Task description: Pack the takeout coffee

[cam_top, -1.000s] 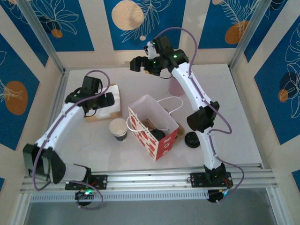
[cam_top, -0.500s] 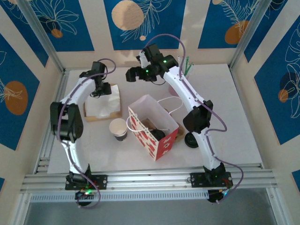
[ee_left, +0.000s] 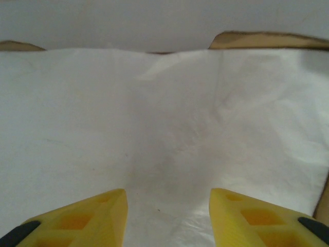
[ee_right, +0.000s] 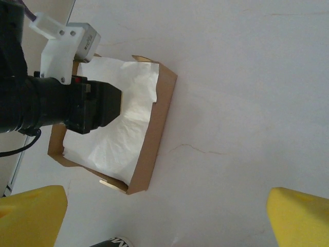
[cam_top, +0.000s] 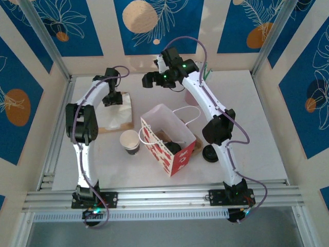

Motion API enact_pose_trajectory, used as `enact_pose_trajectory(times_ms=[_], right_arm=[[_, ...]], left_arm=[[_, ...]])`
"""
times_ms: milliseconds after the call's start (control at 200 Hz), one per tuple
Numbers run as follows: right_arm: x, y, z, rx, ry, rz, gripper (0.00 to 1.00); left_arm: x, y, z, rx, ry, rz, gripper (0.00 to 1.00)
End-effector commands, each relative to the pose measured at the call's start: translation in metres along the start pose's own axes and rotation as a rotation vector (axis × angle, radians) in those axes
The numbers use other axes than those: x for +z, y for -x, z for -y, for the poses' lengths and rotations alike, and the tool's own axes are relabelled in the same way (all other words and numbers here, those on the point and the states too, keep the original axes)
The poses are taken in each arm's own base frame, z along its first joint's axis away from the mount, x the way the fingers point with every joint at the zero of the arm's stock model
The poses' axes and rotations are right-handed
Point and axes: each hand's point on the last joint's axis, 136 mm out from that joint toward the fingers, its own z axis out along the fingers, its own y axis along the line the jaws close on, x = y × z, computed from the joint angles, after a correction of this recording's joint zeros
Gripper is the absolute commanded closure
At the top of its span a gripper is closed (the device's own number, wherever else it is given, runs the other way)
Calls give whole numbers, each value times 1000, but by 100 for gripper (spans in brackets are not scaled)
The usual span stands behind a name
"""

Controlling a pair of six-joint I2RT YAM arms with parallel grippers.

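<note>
Takeout coffee (cam_top: 129, 142): round paper cup

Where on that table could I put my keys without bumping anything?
Widest bare patch: the table's right side, between the right arm and the wall. A narrower strip lies in front of the paper bag. Crowded: left-centre, around cup, bag and napkin tray.

White napkin (ee_left: 164, 128) right under and ahead of left fingers (ee_left: 87, 216), wrinkled, lying in shallow brown cardboard tray (ee_left: 267, 39). Red-and-white paper bag (cam_top: 167, 141) standing open, well apart from those fingers. Round black lid (cam_top: 209, 154) beyond bag, farther off. White table (cam_top: 257, 113) under all.
</note>
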Motion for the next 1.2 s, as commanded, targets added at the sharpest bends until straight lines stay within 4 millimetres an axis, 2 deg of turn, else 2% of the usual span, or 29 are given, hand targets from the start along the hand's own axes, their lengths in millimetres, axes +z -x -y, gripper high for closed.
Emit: enact_pose_trajectory(times_ms=[0,420,780,975,1196], right_arm=[[9,-7,2,7,23,-35,1],[4,-7,4,35,18,-36,1],[-3,-3,2,58,57,-35,1],[-5,-3,1,54,59,-33,1],[-6,-4,1,53,60,-36,1]], left_arm=[[8,-7,-17,-11,46,-53,57],[28,-16,-15,-25,16,-93,62],[40,-23,-13,-25,8,-128,61],[43,-25,-12,-28,4,-135,78],[39,-23,-12,-31,2,-122,86]])
